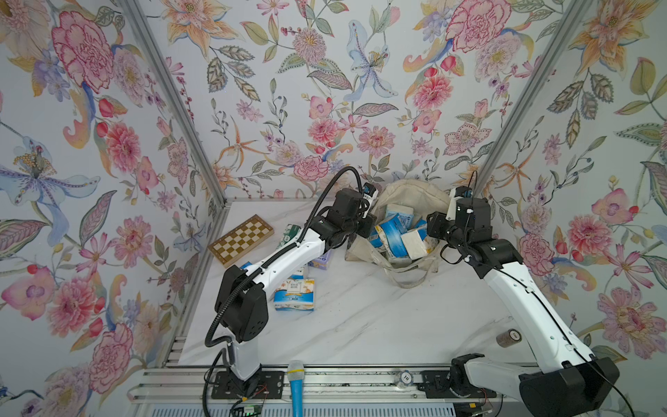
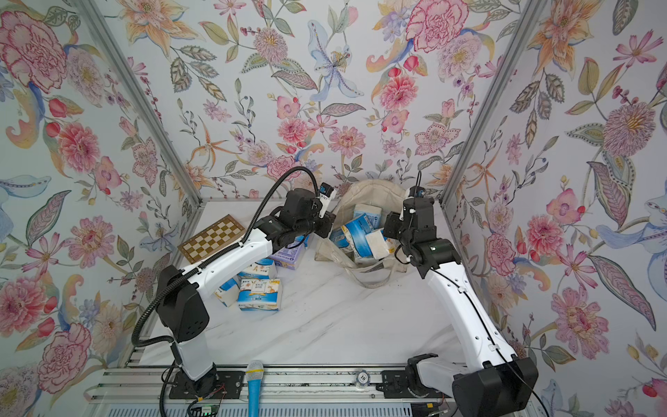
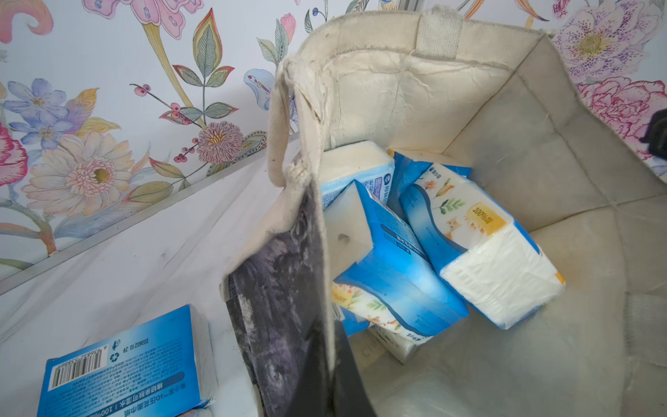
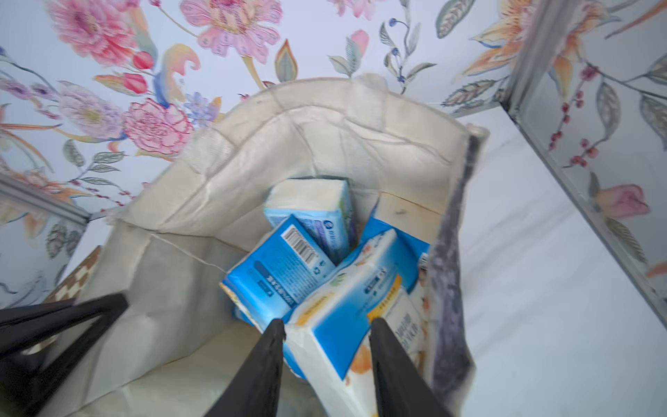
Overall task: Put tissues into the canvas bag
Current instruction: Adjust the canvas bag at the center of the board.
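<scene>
The cream canvas bag [image 1: 408, 191] stands open at the back of the table, its dark grey print facing out [image 3: 281, 307]. Several blue-and-white tissue packs [image 1: 391, 231] lie piled inside it. My left gripper [image 3: 334, 379] is shut on the bag's left rim and holds the mouth open [image 1: 365, 234]. My right gripper [image 4: 326, 325] is at the bag's right rim, open, its fingers empty and clear of the packs below. More packs [image 1: 294, 294] and a lavender one [image 2: 287, 254] lie on the table under my left arm.
A wooden chessboard [image 1: 241, 240] lies at the back left by the wall. The bag's handles [image 1: 408, 276] trail toward the table's middle. A small cylinder [image 1: 508, 337] lies at the right edge. A blue microphone [image 1: 296, 386] and a round chip [image 1: 406, 378] sit on the front rail.
</scene>
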Robot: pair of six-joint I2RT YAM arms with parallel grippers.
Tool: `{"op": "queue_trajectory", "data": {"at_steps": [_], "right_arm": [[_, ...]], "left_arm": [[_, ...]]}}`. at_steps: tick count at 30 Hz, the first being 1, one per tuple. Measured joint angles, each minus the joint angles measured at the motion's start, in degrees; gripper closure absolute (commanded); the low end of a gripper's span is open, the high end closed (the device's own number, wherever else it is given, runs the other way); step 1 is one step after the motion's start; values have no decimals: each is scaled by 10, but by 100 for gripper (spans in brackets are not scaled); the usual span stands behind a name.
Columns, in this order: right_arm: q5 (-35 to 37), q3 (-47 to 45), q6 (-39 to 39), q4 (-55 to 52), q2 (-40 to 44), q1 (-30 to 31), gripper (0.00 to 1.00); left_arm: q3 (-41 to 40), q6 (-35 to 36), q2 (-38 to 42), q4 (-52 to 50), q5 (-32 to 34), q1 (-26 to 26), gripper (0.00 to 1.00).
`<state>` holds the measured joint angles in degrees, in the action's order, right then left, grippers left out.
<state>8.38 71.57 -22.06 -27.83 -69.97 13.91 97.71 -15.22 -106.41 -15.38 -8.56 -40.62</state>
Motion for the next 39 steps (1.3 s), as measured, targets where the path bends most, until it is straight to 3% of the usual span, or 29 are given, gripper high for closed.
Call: {"op": "queue_trajectory", "data": {"at_steps": [10, 18, 27, 30, 33, 34, 36, 39], "right_arm": [[12, -11, 0, -20, -24, -48, 61], [-27, -33, -10, -19, -29, -88, 100], [-59, -72, -11, -41, 41, -115, 100], [-70, -83, -11, -42, 54, -118, 100], [-80, -93, -8, -39, 57, -121, 100], [-83, -96, -7, -37, 58, -121, 100], [-91, -106, -4, -30, 62, -121, 100], [-96, -120, 0, -24, 70, -121, 100]], "left_arm": [[2, 0, -3, 0, 0, 0, 100], [2, 1, -3, 0, 4, 1, 100], [-2, 9, -2, 0, 46, 31, 88], [-20, 8, 6, 0, 52, 47, 71], [-43, 9, 23, 9, 57, 52, 64], [-51, 9, 29, 14, 56, 52, 58], [-70, 8, 45, 24, 49, 52, 30], [-90, 3, 64, 47, 43, 53, 21]]}}
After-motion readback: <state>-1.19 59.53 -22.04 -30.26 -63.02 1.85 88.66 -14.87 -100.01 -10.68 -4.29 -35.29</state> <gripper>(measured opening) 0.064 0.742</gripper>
